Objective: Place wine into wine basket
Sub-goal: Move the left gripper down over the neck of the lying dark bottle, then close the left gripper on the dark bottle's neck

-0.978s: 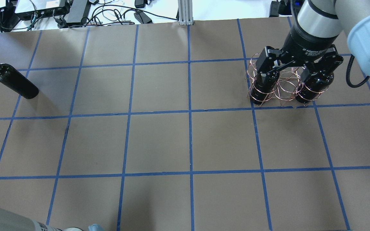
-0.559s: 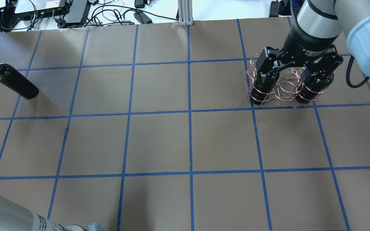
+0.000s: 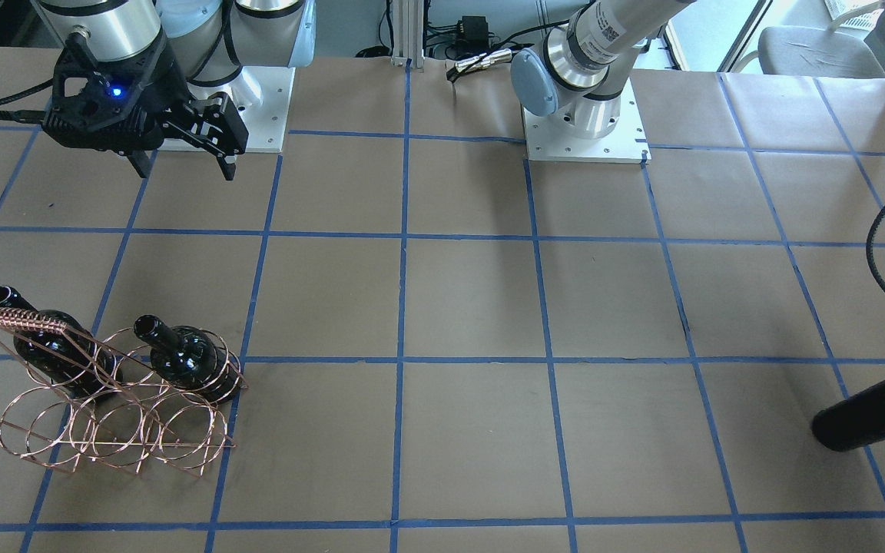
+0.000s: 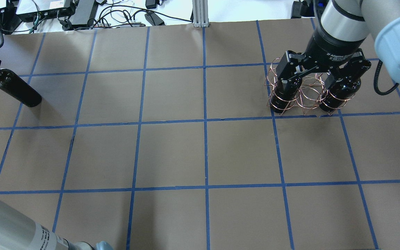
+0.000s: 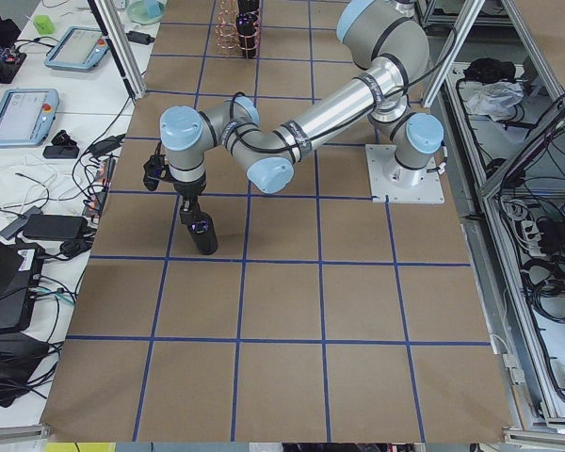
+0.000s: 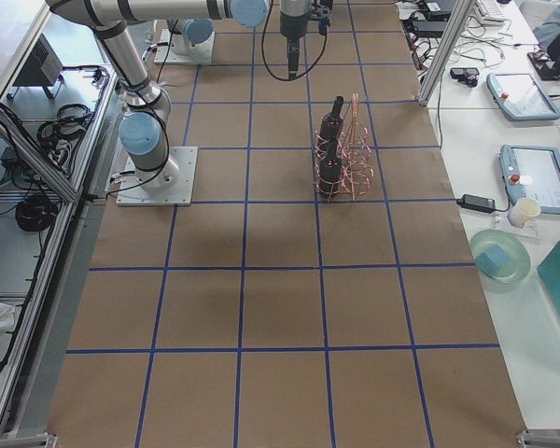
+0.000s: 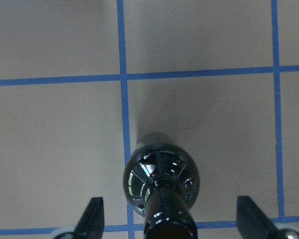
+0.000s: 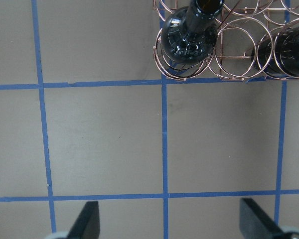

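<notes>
One wine bottle (image 4: 16, 89), glossy near-black, stands upright on the table's far left; it also shows in the front view (image 3: 873, 415). My left gripper (image 7: 172, 211) is open, its fingers (image 7: 93, 219) on either side of the bottle's neck and apart from it. The copper wire wine basket (image 4: 307, 94) stands at the far right and holds two more bottles (image 3: 181, 359) (image 3: 51, 344) in its outer rings; the middle rings are empty. My right gripper (image 3: 183, 165) hangs open and empty above the table beside the basket, which lies at the top of its wrist view (image 8: 234, 52).
The table is brown paper with a blue tape grid (image 4: 205, 121). Cables and power bricks (image 4: 82, 14) lie beyond its far edge. My left arm's elbow (image 4: 9, 229) shows at the near left corner. A black cable (image 3: 884, 253) hangs at the front view's right edge.
My left arm has swung further into view, and its gripper now shows at the bottle's neck. The bottle, the basket and the right arm have not moved.
</notes>
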`<action>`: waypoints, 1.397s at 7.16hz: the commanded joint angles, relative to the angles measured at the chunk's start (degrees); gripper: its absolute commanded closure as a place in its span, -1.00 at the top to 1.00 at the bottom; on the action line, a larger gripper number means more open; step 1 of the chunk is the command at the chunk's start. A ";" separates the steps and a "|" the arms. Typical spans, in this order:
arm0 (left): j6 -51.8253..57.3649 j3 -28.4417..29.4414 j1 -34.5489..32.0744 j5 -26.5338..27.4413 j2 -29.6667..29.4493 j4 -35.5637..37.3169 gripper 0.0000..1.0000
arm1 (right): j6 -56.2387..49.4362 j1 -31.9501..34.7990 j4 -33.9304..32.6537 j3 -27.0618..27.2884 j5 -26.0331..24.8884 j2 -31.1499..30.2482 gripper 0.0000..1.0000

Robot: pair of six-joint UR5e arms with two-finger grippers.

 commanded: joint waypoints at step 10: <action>0.78 -0.62 -0.09 2.93 0.12 -0.90 -1.00 | 0.00 -0.07 0.07 0.00 -0.08 0.01 1.00</action>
